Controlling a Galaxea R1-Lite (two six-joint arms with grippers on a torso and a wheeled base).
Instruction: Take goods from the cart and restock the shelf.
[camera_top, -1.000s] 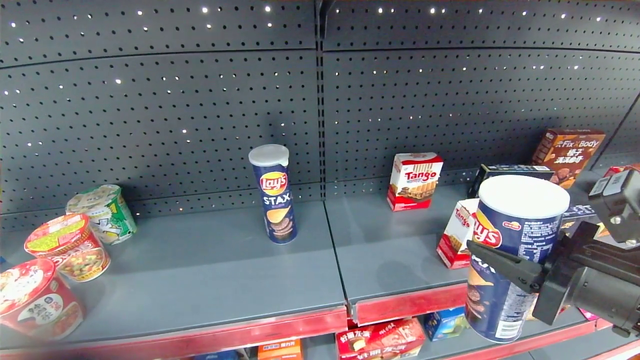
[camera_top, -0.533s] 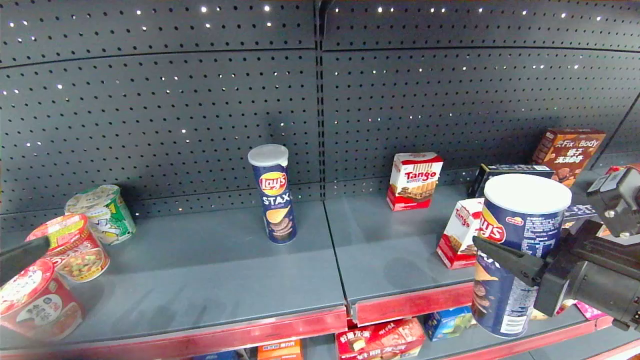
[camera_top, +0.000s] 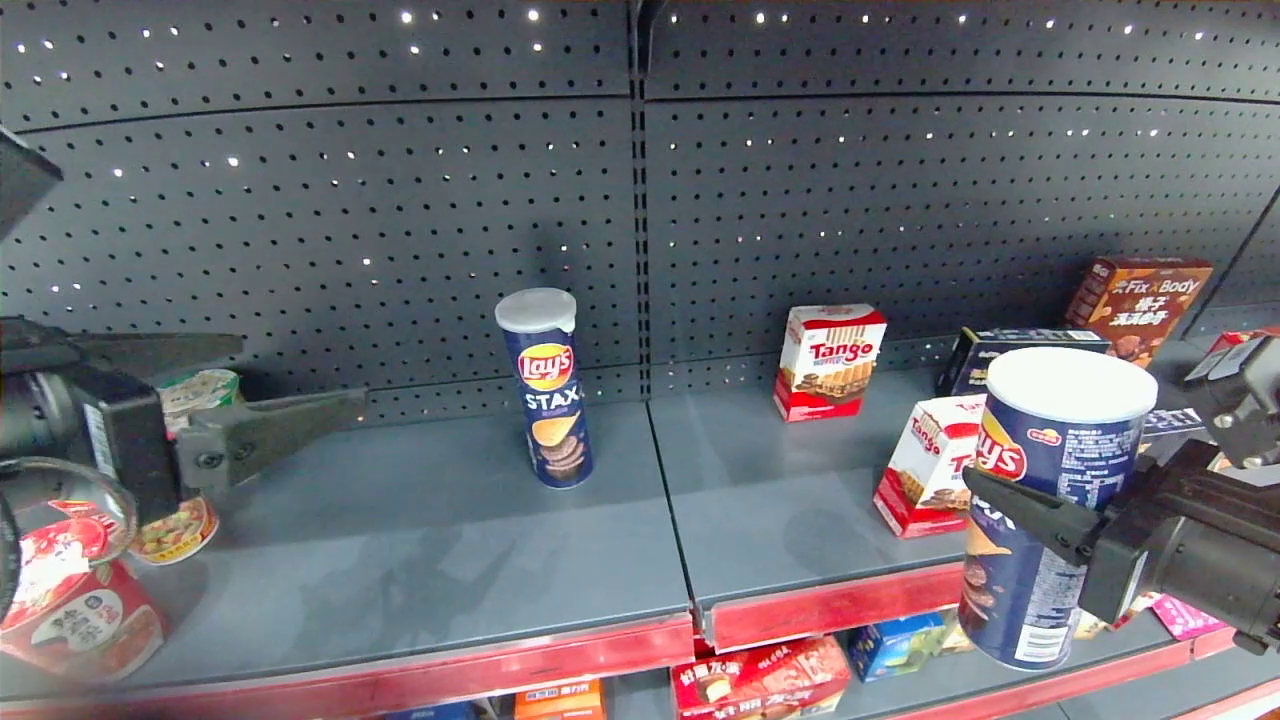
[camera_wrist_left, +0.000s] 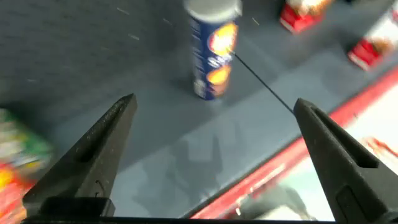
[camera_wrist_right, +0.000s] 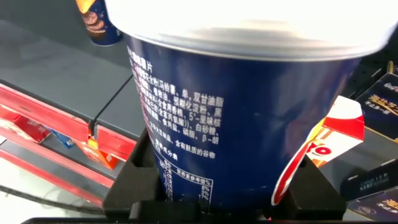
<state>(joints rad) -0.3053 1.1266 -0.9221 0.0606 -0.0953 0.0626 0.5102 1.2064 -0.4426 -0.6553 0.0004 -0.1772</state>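
Up from the left, the left pincer (camera_top: 300, 375) has swung in before the shelf (camera_top: 400, 540), and the held chip can (camera_top: 1065, 430) has drifted slightly right. That can is upright, off the shelf, hanging before its right-hand front edge with its base below the red front lip (camera_top: 820, 605). The right pincer (camera_top: 1050, 510) is clamped round its middle. Just behind it leans a tilted wafer box (camera_top: 925, 465); a second wafer box (camera_top: 830, 360) stands farther back, and a matching chip can (camera_top: 545, 390) stands upright near the shelf's middle seam. The left pincer hangs spread wide and empty over the noodle cups (camera_top: 75, 610) at the shelf's left end. Likely trouble: pushed straight in at this height, the can's base would strike the lip and twist in the grip; raised but steered carelessly, it could topple the leaning box. Lowered, the left pincer might clip the cups.
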